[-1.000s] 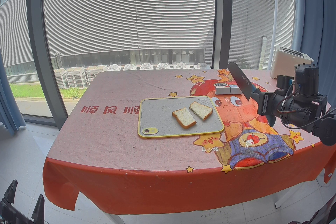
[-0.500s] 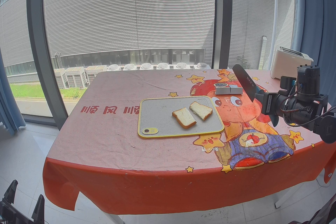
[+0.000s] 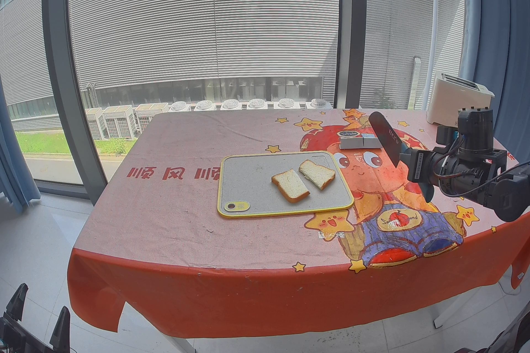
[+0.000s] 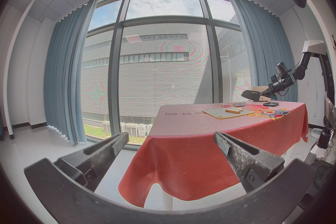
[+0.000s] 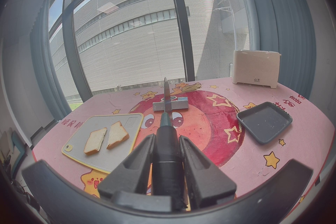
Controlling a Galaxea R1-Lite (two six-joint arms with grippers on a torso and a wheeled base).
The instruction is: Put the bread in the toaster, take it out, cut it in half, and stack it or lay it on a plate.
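Bread halves (image 3: 302, 180) on the cutting board (image 3: 248, 188), ahead and left of the right gripper (image 5: 166, 139).
That gripper is closed tight round the knife (image 3: 386, 138) handle, blade pointing forward above the table (image 3: 182, 216). The square plate (image 5: 264, 121) lies on the blade's other side, the toaster (image 5: 255, 68) beyond. The left gripper (image 4: 170, 137) gapes wide and empty, well apart from the table.

Right pincer (image 5: 166, 138) clamps a knife (image 3: 385, 137) aloft; left pincer (image 4: 170, 137) hangs spread wide.

Toaster (image 3: 455, 95) lower part hid behind R arm (image 3: 505, 194); knife (image 5: 165, 118) handle mostly hid in R pincer (image 5: 166, 138).
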